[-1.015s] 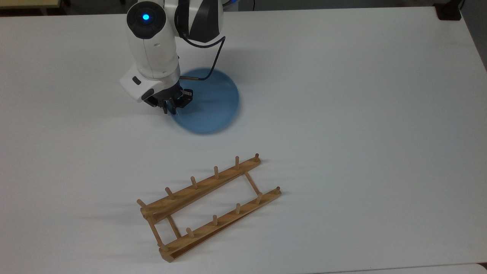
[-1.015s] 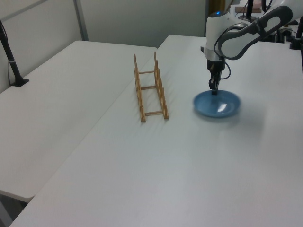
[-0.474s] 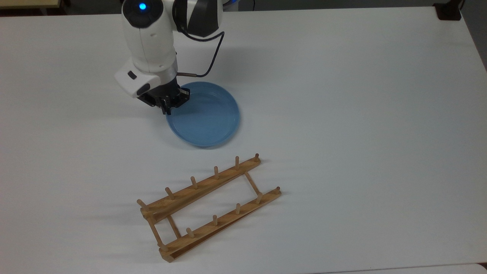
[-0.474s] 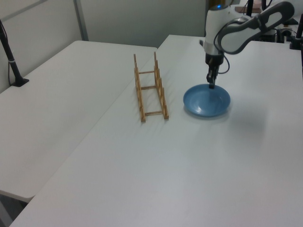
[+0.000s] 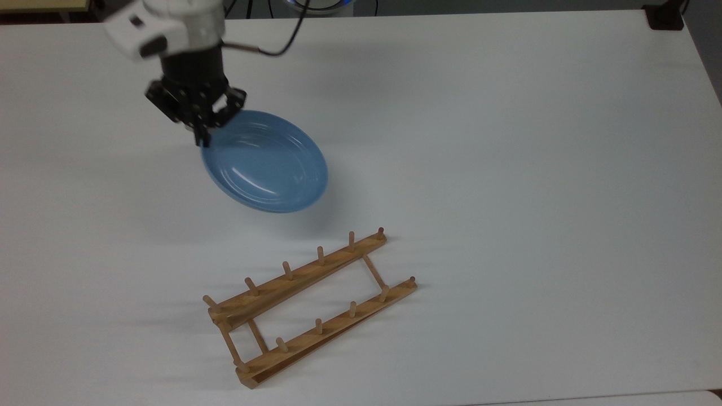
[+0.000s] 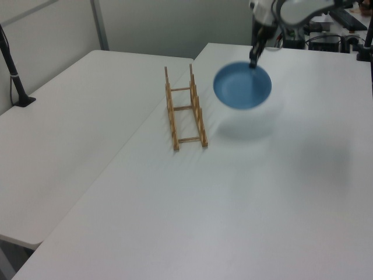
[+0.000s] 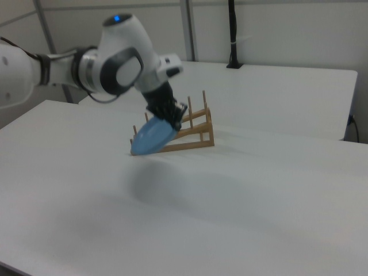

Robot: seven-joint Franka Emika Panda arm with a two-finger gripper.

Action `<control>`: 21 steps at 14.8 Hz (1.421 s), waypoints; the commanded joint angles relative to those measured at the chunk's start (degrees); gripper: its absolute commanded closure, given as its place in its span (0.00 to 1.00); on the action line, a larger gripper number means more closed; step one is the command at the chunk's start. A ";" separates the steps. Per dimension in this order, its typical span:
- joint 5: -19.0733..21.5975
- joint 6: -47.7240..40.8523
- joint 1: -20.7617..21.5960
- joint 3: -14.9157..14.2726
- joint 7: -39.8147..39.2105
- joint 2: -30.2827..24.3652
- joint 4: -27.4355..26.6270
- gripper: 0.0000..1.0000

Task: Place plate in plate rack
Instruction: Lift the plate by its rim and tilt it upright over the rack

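Since half a second ago the plate [image 5: 265, 163] has left the worktop [image 5: 507, 141] and now hangs in the air, tilted, with its shadow lying on the white surface below it; the arm [image 7: 86, 66] has risen and swung toward the top view's upper left, carrying the plate with it, while the rack [image 5: 307, 307] lies where it was. By size, the worktop comes first: a wide white surface, joined in the left view to a second white table on the left view's left. Next is the white arm, reaching in from the right view's left, its wrist bent down over the plate. The rack stands flat on the worktop, two wooden rails with upright pegs and thin crossbars, running on a slant in the top view from lower left to upper right, well apart from the plate and nearer the bottom edge. The blue plate is held by one edge, its hollow face turned up and toward the rack in the top view, its free edge dipping lower than the gripped one in the right view, where it hangs in front of the rack's left end. The fingers [image 5: 204, 134] are clamped on the plate's rim at its upper-left edge in the top view, pointing downward from the black hand.
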 commanded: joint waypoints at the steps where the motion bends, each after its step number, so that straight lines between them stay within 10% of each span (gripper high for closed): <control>1: -1.55 0.57 0.07 -0.14 7.82 -2.73 2.58 1.00; 4: -11.62 3.10 1.29 0.56 18.98 -2.81 4.26 1.00; 15: -70.23 12.26 10.96 2.93 80.68 3.41 3.04 1.00; 21: -84.50 12.08 13.78 3.11 94.57 8.52 3.47 1.00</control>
